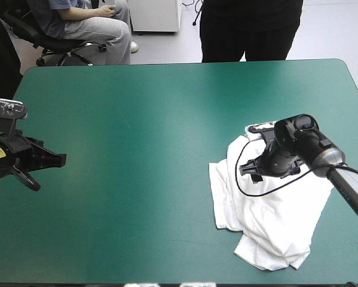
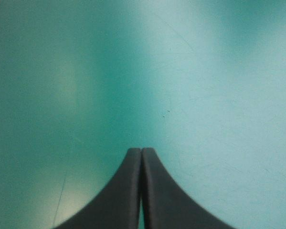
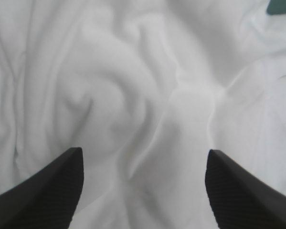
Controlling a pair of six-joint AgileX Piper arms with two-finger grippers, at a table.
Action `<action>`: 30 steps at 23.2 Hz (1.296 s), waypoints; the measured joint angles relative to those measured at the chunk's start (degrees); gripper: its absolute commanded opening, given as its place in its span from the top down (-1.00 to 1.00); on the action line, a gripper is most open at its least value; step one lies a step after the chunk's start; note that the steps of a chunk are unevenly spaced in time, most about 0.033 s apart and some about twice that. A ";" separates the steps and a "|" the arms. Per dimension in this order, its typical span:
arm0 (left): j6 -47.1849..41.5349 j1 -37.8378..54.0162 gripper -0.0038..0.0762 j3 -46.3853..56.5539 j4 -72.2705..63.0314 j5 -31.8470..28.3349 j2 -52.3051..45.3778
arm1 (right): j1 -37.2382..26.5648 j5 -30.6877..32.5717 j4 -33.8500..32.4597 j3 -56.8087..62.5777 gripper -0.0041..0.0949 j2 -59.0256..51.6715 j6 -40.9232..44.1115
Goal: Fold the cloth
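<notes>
White cloth, the T-shirt (image 1: 268, 221), lies as a crumpled heap on the teal-green cover (image 1: 137, 119) in the high view, at the right side of the table and toward its near edge, with one layer thrown over another. The right gripper (image 1: 257, 170) hangs over the far part of the heap and points down into it. The left gripper (image 1: 46, 161) is at the left edge, well apart from the cloth. In the left wrist view the left gripper (image 2: 141, 150) has its black fingers pressed together in one point, holding nothing, with only bare cover (image 2: 181, 71) ahead. In the right wrist view the right gripper (image 3: 143, 151) stands wide open with nothing gripped — between its fingers there is only wrinkled T-shirt (image 3: 133, 86), and a small corner of cover (image 3: 281, 5) shows beyond. The risk, as I judge it, is that the fingers come together on a thick ridge of wrinkles and take several layers at once. The lift would then bring up a lump, not an edge, and the cloth would not spread flat. A pinch too shallow could also slip off, because the fabric looks loose and soft.
</notes>
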 measured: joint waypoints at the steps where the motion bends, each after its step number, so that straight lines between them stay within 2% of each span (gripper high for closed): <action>1: 0.00 0.00 0.95 0.00 -0.15 0.00 0.00 | 0.00 -2.74 0.41 3.23 -0.43 0.18 0.97; 5: 0.00 0.00 0.95 0.00 -0.33 0.00 0.00 | 0.00 -11.92 0.41 12.05 -0.36 1.96 4.68; 8: 0.00 0.00 0.95 0.00 -0.52 0.00 0.00 | 0.07 -13.49 0.07 13.31 0.32 2.71 5.30; 10: 0.00 0.00 0.95 0.00 -0.62 0.00 0.00 | 0.13 -13.58 0.41 13.18 0.96 3.32 5.17; 15: 0.00 0.00 0.95 0.00 -0.69 0.00 0.00 | 1.70 -14.14 1.89 11.99 0.93 4.05 0.51; 19: 0.00 0.00 0.95 0.00 -0.89 0.00 0.00 | 5.51 -13.84 1.11 8.14 0.93 5.81 -1.07; 23: 0.00 0.00 0.95 0.00 -1.12 0.00 0.00 | 11.28 -19.64 6.96 2.73 0.94 9.29 -1.82; 27: 0.00 0.00 0.95 0.00 -1.38 0.00 0.00 | 14.96 -19.28 10.39 -3.00 0.94 14.31 -5.38; 30: 0.00 0.00 0.95 0.00 -2.03 0.00 0.00 | 17.60 -18.03 10.52 -6.82 0.94 17.11 -7.22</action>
